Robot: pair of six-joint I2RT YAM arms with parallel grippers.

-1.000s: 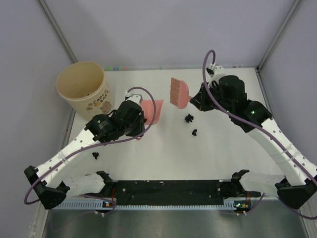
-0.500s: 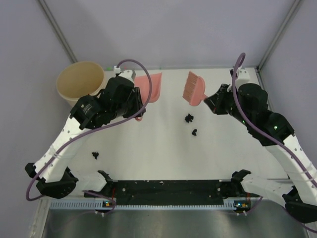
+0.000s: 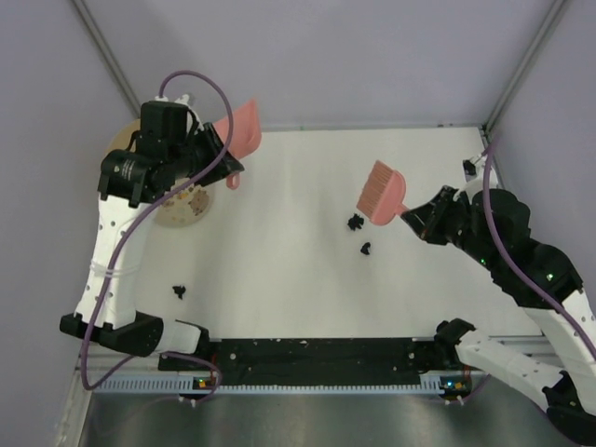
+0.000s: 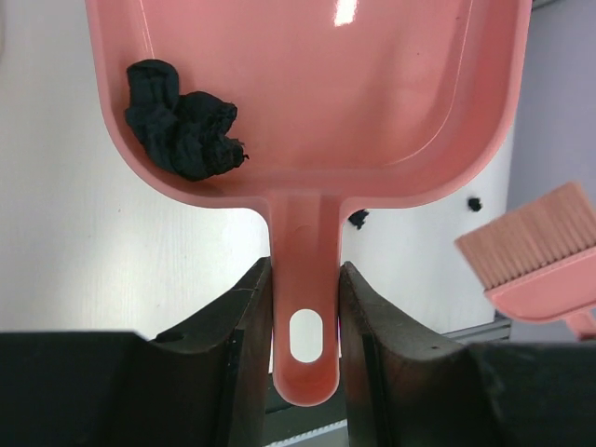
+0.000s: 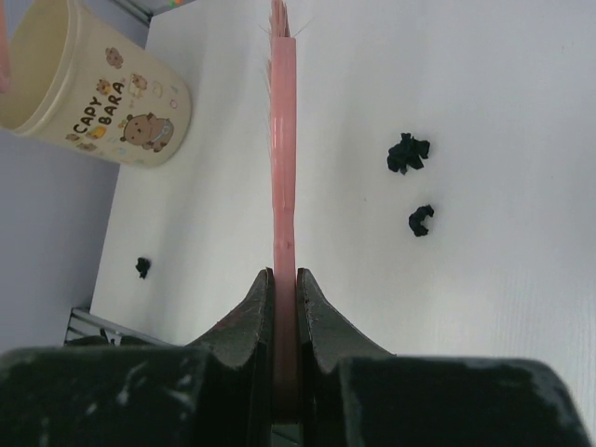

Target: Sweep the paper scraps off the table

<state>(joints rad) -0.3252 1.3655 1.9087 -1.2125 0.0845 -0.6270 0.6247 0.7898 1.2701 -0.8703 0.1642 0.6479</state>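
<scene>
At far left a printed beige cup (image 3: 175, 207) stands on the white table (image 3: 298, 298), partly hidden under the left arm. The left gripper (image 4: 305, 317) pinches the handle of a pink dustpan (image 4: 372, 102) held aloft close to the cup. One of the paper scraps (image 4: 182, 121) lies in the pan's back corner. Another scrap (image 3: 178, 291) sits on the table near the left front. Two more (image 3: 355, 222) (image 3: 366, 249) lie close together at mid-table. Just right of them, not touching, is a pink brush (image 3: 382, 193). The right gripper (image 5: 284, 289) has its jaws clamped on the brush handle.
</scene>
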